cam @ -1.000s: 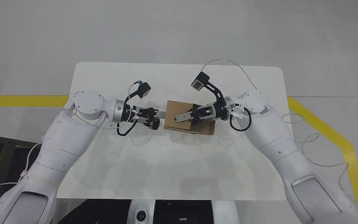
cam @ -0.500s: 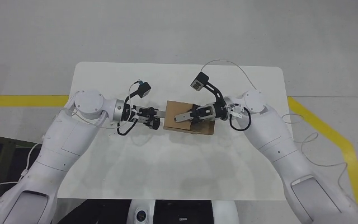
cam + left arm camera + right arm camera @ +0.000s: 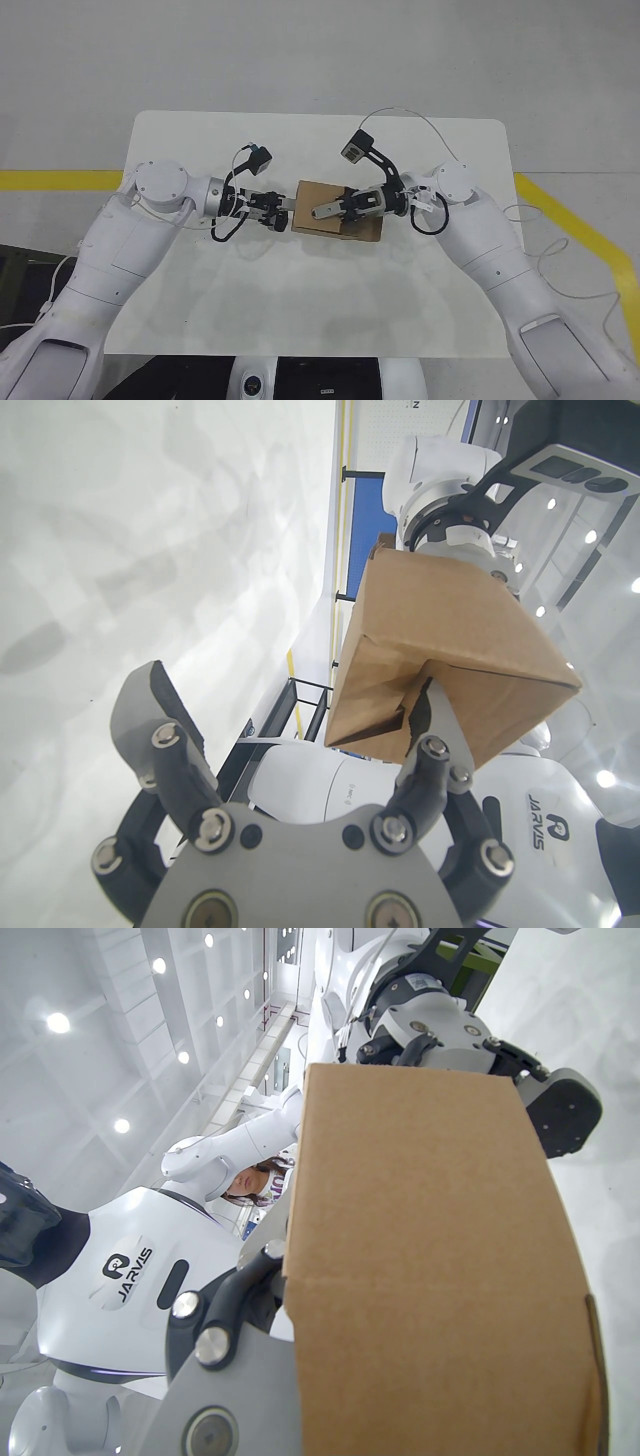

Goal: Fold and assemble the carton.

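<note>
The carton (image 3: 316, 192) is over the middle of the white surface (image 3: 300, 310), and the right gripper (image 3: 322, 211) seems to pinch its top wall. At the carton's far end the left gripper (image 3: 290, 685) has its jaws spread, with one finger (image 3: 442, 720) in the flap seam. It should push squarely inward so the flaps tuck. A yellow floor line (image 3: 60, 180) runs beyond the carton.

This is an industrial robot lab or test hall, not a home. The white table (image 3: 200, 300) stands on a bare, polished grey floor (image 3: 300, 50) marked with yellow tape lines, one leaving the table at 9 o'clock (image 3: 60, 180) and another slanting off toward 4 o'clock (image 3: 572, 222). Overhead (as the wrist cameras catch it) a high, white beamed ceiling (image 3: 125, 993) carries rows of round lamps (image 3: 57, 1023). Farther off stand a blue panel (image 3: 365, 540), a white perforated board (image 3: 400, 445) and black metal railings (image 3: 305, 705).
</note>
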Available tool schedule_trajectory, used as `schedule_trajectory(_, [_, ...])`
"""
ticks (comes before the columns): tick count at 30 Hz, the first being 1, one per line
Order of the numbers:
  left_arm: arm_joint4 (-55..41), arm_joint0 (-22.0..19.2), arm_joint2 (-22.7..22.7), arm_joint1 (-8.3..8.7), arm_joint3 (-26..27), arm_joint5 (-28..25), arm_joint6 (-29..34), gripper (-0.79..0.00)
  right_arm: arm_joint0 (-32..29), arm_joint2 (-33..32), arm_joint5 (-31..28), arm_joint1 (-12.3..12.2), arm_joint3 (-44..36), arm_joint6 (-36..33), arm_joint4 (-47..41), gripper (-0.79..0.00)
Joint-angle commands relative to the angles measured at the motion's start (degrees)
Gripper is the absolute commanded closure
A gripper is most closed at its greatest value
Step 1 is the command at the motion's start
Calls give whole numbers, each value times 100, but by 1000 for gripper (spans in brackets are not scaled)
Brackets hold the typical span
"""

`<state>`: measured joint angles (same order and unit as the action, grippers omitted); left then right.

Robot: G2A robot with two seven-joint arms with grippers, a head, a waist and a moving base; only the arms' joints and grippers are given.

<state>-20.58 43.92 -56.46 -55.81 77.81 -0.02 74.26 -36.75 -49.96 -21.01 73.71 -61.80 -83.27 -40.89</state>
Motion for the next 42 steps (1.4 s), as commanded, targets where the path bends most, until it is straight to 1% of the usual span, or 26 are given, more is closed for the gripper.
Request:
schedule_trajectory(1, [65, 0, -34, 11, -68, -15, -23, -785, 3, -11, 18, -5, 49, -17, 39, 0])
schedule_trajectory(7, [294, 17, -284, 82, -255, -125, -161, -785, 51, 40, 88, 4, 386, -88, 241, 0])
schedule_trajectory(10, [335, 67, -486, 130, -259, -287, -284, -785, 91, 153, 97, 41, 620, -96, 383, 0])
schedule_trajectory(16, [368, 278, -877, 219, -141, -945, -473, -785, 240, 511, -31, 196, 1101, 32, 706, 0])
schedule_trajectory(20, [574, 459, -1102, 272, 19, -1542, -728, -785, 352, 738, -233, 336, 1456, 233, 831, 0])
schedule_trajectory(23, [991, 617, -1249, 312, 148, -1983, -1085, -785, 431, 887, -358, 449, 1711, 358, 847, 0])
schedule_trajectory(28, [1370, 858, -1389, 338, 294, -2303, -1660, -785, 616, 1084, -476, 613, 2110, 476, 886, -9])
schedule_trajectory(30, [1478, 930, -1435, 345, 337, -2444, -1830, -785, 684, 1152, -501, 667, 2246, 501, 912, -240])
schedule_trajectory(32, [1557, 987, -1463, 351, 369, -2521, -1924, -785, 740, 1210, -526, 713, 2372, 526, 925, -286])
schedule_trajectory(34, [1617, 1017, -1478, 357, 386, -2549, -1943, -785, 792, 1249, -559, 749, 2495, 558, 928, -292])
schedule_trajectory(35, [1633, 1026, -1482, 359, 392, -2554, -1947, -785, 818, 1260, -573, 763, 2546, 572, 919, -308])
schedule_trajectory(36, [1649, 1032, -1484, 361, 395, -2557, -1943, -785, 840, 1264, -575, 774, 2585, 575, 895, -357])
schedule_trajectory(37, [1662, 1036, -1483, 362, 404, -2566, -1934, -785, 860, 1265, -567, 781, 2605, 566, 868, -388])
schedule_trajectory(38, [1684, 1038, -1485, 363, 410, -2587, -1937, -785, 879, 1258, -557, 782, 2618, 557, 840, -610])
schedule_trajectory(39, [1711, 1045, -1486, 365, 419, -2614, -1945, -785, 892, 1246, -537, 776, 2627, 536, 813, -727])
schedule_trajectory(40, [1737, 1051, -1489, 366, 431, -2639, -1952, -785, 896, 1216, -530, 763, 2636, 529, 762, -785])
schedule_trajectory(42, [1809, 1068, -1498, 371, 454, -2698, -1972, -785, 877, 1140, -491, 718, 2598, 490, 657, -785])
